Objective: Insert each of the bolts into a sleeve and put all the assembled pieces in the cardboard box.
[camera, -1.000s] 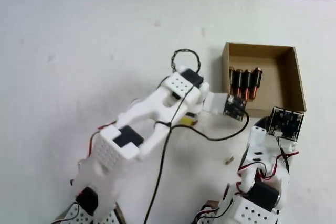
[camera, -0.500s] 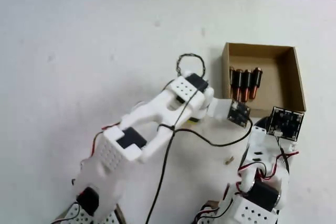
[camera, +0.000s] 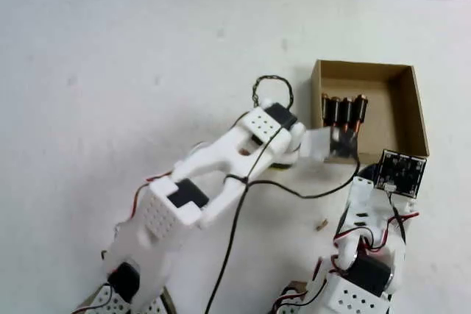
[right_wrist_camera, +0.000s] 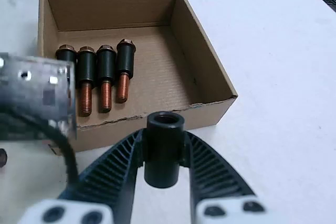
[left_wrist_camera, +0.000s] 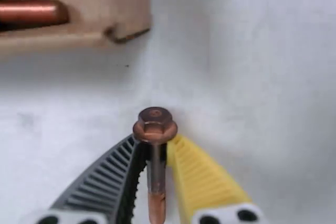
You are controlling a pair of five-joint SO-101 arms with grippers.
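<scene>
Left gripper [left_wrist_camera: 156, 146] is pinching a bolt [left_wrist_camera: 155, 128] by its shank. Right gripper [right_wrist_camera: 164, 137] is clamped on a sleeve [right_wrist_camera: 164, 153], bore left open, I'd guess ready for mating. The cardboard box [camera: 413, 104] sits at 3 o'clock on the table, with four assembled pieces [camera: 344, 117] along its 9 o'clock wall.

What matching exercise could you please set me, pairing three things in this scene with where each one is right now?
Things:
1. copper bolt
2. black sleeve
3. four assembled pieces

Places:
A. lying in the cardboard box
B. held in the right gripper
C. held in the left gripper

Pairs: 1-C, 2-B, 3-A.
</scene>
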